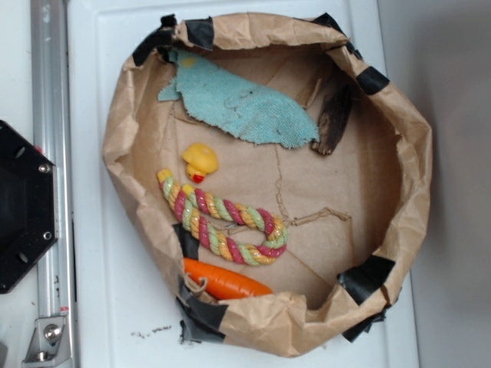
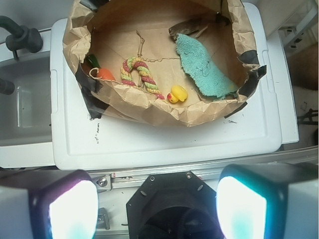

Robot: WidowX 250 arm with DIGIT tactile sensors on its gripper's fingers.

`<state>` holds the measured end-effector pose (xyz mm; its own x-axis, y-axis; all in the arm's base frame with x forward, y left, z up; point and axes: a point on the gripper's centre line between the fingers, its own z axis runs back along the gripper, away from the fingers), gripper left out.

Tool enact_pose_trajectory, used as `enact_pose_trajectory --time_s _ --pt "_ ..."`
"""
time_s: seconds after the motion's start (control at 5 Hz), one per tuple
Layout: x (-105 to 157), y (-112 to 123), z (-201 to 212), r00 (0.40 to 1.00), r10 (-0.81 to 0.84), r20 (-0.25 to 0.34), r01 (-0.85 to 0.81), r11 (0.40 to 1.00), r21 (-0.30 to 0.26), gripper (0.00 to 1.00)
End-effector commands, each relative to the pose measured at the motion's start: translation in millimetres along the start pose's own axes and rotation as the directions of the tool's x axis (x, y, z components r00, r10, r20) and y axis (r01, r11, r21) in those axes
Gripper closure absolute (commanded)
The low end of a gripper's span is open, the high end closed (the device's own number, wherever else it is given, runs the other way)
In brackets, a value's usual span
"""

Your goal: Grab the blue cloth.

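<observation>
Lab rig: alu rail (image 1: 52, 176), taped paper bin (image 1: 268, 322) w/ toys on white lid (image 1: 123, 307)

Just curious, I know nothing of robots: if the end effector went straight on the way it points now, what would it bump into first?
Probably the black hexagonal base plate right below the open end effector; depth is unclear.

Paper-lined bin (image 1: 414, 176) contains: rubber duck (image 1: 201, 162); rope toy (image 1: 226, 219) — just below; toy carrot (image 1: 224, 280) at the wall.
</observation>
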<state>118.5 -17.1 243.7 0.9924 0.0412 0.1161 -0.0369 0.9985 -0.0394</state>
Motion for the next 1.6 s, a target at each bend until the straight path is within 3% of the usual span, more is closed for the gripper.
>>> enact_pose_trajectory --time_s 0.0,0.2,0.4,0.6,0.8,1.0,1.2,1.4 --pt "0.0 0.0 0.0 1.0 0.0 0.0 0.0 1.0 0.0 0.0" --pt "44.6 9.6 -52.2 0.999 0.045 0.021 -0.047 0.992 0.12 0.0" --pt "88.6 26.3 -96.9 0.998 0.06 -0.006 -0.058 0.984 0.17 0.0" --pt "119.2 43.2 -120.1 0.999 0.05 0.007 -0.05 0.985 0.167 0.0" --pt "135.8 67.5 -155.0 1.0 -0.01 -0.018 0.013 0.987 0.162 0.0" --pt "138.9 74.9 -191.3 0.998 -0.066 0.006 0.064 0.99 0.123 0.0" --pt "132.1 76.5 -215.3 0.995 -0.097 -0.004 0.097 0.988 0.121 0.0" --pt "121.2 91.5 -216.1 0.996 -0.082 0.023 0.079 0.99 0.115 0.0"
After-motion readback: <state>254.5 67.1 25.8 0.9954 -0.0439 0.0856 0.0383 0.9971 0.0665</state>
